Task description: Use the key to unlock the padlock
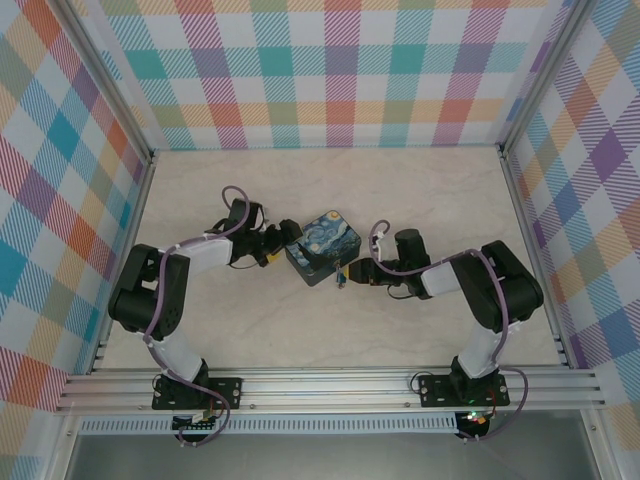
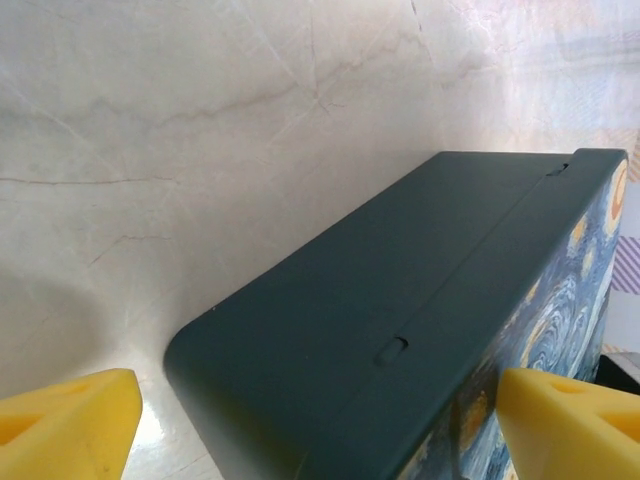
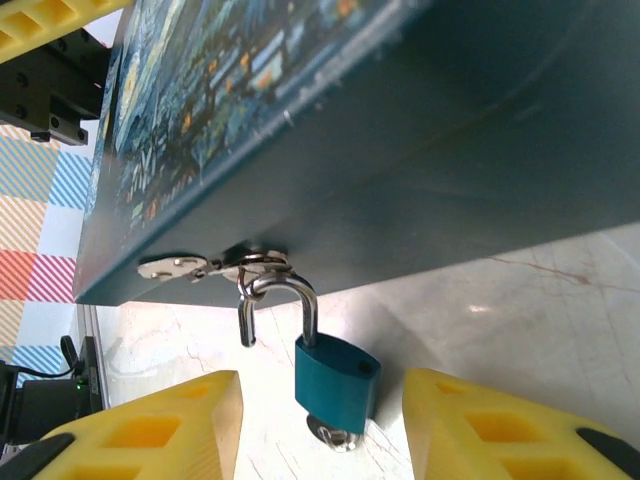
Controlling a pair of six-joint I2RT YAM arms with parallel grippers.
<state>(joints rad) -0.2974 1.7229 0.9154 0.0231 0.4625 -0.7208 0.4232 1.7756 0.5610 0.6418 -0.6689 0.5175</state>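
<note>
Up close, padlock hangs off tin, inside open R gripper.

left hand, right hand open

padlock on tin hasp, between right fingers | tin between left fingers

the left arm and the right arm are made of bulky matte black joint housings joined by pale grey-white link tubes, and a thin lilac cable runs along each and loops free near the wrist. each rises from a flat black base plate, and a small green light glows under the right one. the fingers are bright yellow moulded plastic wedges with recessed pockets, set on a black mount block with round screw heads.
</note>
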